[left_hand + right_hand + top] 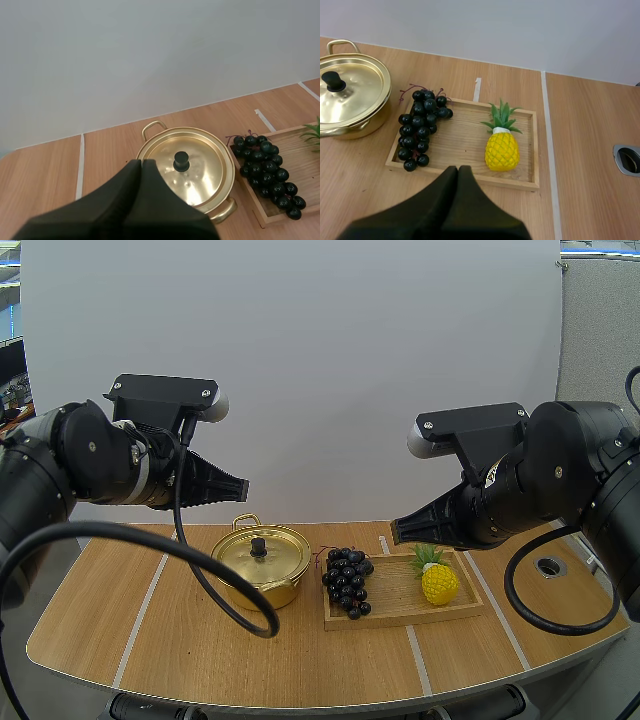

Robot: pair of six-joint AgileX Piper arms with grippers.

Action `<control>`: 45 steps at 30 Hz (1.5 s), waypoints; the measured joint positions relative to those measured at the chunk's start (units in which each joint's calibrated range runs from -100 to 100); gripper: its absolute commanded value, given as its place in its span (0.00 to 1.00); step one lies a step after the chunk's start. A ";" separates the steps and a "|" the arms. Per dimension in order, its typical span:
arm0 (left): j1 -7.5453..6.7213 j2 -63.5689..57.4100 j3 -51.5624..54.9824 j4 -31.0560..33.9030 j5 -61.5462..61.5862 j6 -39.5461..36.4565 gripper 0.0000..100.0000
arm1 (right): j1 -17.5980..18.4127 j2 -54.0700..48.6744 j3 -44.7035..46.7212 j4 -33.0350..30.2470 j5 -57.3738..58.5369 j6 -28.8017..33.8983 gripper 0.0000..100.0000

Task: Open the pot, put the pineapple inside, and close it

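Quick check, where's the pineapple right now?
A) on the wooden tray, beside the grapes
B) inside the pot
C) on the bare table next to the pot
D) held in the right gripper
A: the pineapple sits on the wooden tray beside the grapes, and the lid is on the pot.

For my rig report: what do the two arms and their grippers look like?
The left arm and right arm are thick, rounded black segments with silver screws. The left gripper and right gripper have matte black fingers tapering to blunt tips.
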 measured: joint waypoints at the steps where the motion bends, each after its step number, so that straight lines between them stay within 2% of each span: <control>1: 0.00 0.23 0.00 0.00 0.00 0.00 0.33 | 0.00 0.00 0.00 0.00 -0.20 0.00 0.29; 2: 0.00 0.24 0.00 0.00 0.00 0.00 0.48 | 0.00 0.00 0.00 0.00 -0.36 0.00 0.46; 3: 0.00 0.24 0.00 0.00 -0.34 0.00 0.60 | 0.00 0.00 0.00 0.00 -0.36 0.00 0.58; 4: 0.00 0.24 0.00 0.00 -0.50 0.00 0.76 | 0.00 0.00 0.00 0.00 -0.36 0.00 0.75; 5: 0.00 0.24 0.00 0.00 -0.69 0.00 0.83 | 0.00 0.00 0.00 0.00 -0.36 0.03 0.82; 6: 0.00 0.24 0.00 0.00 -0.69 0.00 1.00 | 0.00 0.00 0.00 0.00 -0.54 0.03 0.94; 7: 0.00 0.24 0.00 0.00 -0.68 0.00 1.00 | 0.00 0.00 0.00 0.00 -0.53 0.03 0.94; 8: 0.00 0.24 0.00 0.00 -0.68 0.00 1.00 | 0.00 0.00 0.00 0.00 -0.53 0.03 1.00; 15: 0.00 0.24 0.00 -0.10 -0.85 0.07 1.00 | 0.00 0.00 0.00 -0.05 -2.26 0.13 1.00; 18: 0.00 0.33 0.00 -0.10 4.06 7.41 1.00 | 0.00 0.00 0.00 -0.05 -6.38 0.23 1.00; 24: 0.00 0.61 0.00 -0.72 5.00 12.72 1.00 | 0.00 0.00 0.00 -0.05 -6.71 0.23 1.00; 34: 0.00 10.83 0.00 -15.32 6.03 26.59 1.00 | 0.00 0.00 0.00 -0.05 -6.71 0.23 1.00; 41: 0.00 20.36 -1.95 -16.85 5.11 29.77 1.00 | 0.00 0.00 0.00 -0.05 -6.71 0.23 1.00; 45: 0.00 21.92 -2.58 -16.85 5.00 30.95 1.00 | 0.00 0.00 0.00 -0.05 -6.71 0.23 1.00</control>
